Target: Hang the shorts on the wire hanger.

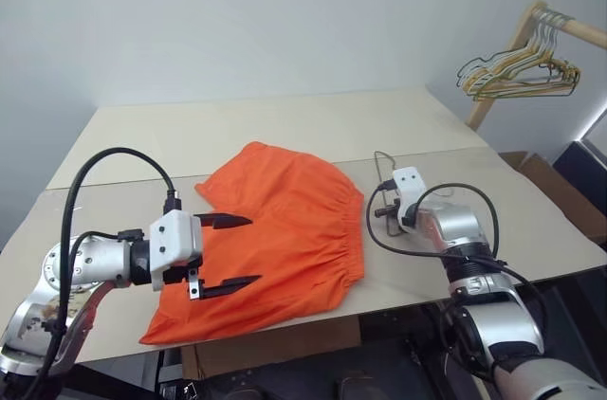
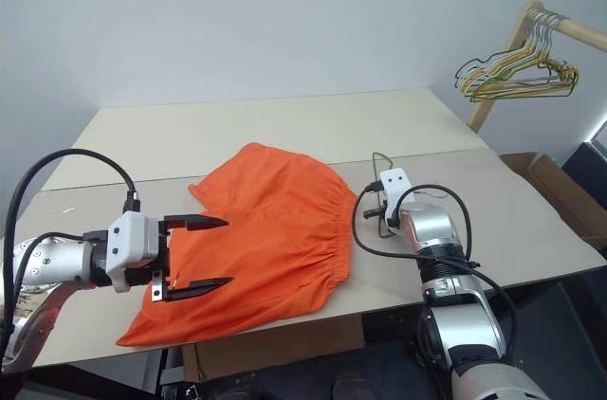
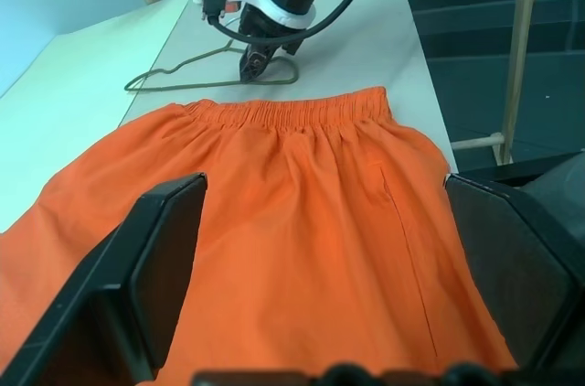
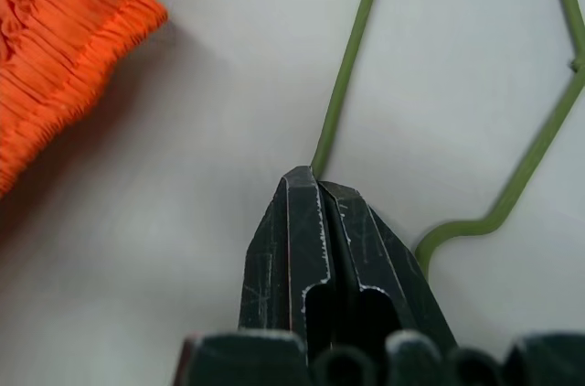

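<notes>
We pinch the wire hanger (image 4: 345,66) in our right gripper (image 4: 315,187); lift gently toward nine o'clock, to the shorts (image 1: 275,239). Left gripper (image 1: 233,250) gapes wide.

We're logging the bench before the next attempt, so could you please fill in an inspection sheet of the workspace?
Surface: pale table, seam across it.
Job's things: orange shorts flat; wire hanger on the table beside the waistband.
Clutter: nothing seen.
Grippers: left gripper open over the shorts; right gripper shut on the wire hanger.
Cables: black cables looping on both wrists.
Surroundings: bunch of hangers on a wooden rack; cardboard box.
</notes>
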Action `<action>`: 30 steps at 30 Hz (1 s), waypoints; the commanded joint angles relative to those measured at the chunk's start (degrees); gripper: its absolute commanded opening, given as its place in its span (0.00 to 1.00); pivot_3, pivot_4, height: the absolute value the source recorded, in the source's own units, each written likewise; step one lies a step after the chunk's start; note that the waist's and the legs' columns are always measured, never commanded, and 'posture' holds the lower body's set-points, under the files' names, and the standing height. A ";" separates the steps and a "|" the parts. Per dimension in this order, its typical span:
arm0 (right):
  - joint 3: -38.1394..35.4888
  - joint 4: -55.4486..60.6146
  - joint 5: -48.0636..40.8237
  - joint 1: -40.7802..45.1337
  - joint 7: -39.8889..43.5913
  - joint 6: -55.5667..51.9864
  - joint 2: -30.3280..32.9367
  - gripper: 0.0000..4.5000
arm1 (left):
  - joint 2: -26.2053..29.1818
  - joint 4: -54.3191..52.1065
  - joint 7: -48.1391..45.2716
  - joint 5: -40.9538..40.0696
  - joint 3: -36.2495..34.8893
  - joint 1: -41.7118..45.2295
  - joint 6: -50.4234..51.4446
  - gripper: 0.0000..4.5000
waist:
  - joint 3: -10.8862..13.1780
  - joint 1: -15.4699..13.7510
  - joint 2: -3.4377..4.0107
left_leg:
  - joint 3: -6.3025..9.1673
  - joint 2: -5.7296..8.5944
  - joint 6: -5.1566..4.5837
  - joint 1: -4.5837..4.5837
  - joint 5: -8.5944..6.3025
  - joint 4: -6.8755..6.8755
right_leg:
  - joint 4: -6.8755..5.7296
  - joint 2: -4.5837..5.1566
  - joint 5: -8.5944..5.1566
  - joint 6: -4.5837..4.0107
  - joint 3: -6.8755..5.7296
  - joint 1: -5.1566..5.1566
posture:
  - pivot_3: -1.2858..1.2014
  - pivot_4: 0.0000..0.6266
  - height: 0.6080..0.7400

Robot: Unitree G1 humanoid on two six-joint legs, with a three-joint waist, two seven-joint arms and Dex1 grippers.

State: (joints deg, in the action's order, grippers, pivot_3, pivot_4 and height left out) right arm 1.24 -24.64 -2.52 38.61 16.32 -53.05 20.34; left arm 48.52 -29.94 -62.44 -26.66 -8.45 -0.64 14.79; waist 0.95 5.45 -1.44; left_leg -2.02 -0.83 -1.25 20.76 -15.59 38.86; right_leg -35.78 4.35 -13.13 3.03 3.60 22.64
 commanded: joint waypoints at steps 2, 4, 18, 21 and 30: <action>0.50 12.95 0.47 -3.53 1.45 -6.06 4.66 0.01 | -0.13 -0.16 0.88 0.92 0.16 0.50 -1.32 1.00 | 0.03 0.03 0.06 | -0.01 0.01 0.00 0.30 0.00 0.02 | -0.07 0.00 0.00 0.00 0.02 0.34 | 0.50 0.00 1.00; 1.35 17.42 0.82 -5.74 2.35 -6.05 6.79 0.01 | -0.20 -0.26 1.09 1.19 0.37 0.28 -1.38 1.00 | 0.07 0.06 0.12 | -0.03 0.01 0.00 0.43 0.01 0.01 | -0.12 -0.02 0.01 -0.01 0.06 0.52 | 0.50 0.00 1.00; -0.47 45.81 -8.54 -11.95 13.04 3.63 8.65 0.01 | -17.75 8.45 23.62 -14.96 -1.88 14.14 23.18 1.00 | 0.17 -0.21 0.17 | 0.00 0.02 -0.01 0.43 0.00 0.09 | -0.09 -0.07 0.04 0.12 0.14 0.48 | 0.49 0.00 1.00; 0.85 49.37 -9.42 -14.34 14.25 9.22 7.47 0.01 | -22.17 12.23 29.17 -23.00 -3.96 19.07 31.30 1.00 | 0.18 -0.37 0.09 | 0.02 0.04 -0.02 0.45 0.00 0.09 | -0.07 -0.05 0.03 0.14 0.12 0.49 | 0.49 0.00 1.00; 6.50 51.18 -8.36 -17.95 14.92 16.93 5.27 0.01 | -29.12 19.09 40.64 -28.92 -5.57 27.24 41.15 1.00 | 0.17 -0.34 0.07 | 0.07 0.10 -0.01 0.43 0.00 0.10 | -0.10 -0.09 0.05 0.11 0.15 0.49 | 0.50 0.00 1.00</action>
State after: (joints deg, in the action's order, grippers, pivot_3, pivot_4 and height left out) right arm 7.78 24.16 -11.33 20.45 31.15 -38.96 25.70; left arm 19.88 -10.44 -22.78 -53.23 -12.68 24.86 55.23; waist 1.13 5.10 -1.37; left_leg -1.95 -0.72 -1.26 21.19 -15.59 38.95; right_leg -35.87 4.27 -13.07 3.14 3.75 23.13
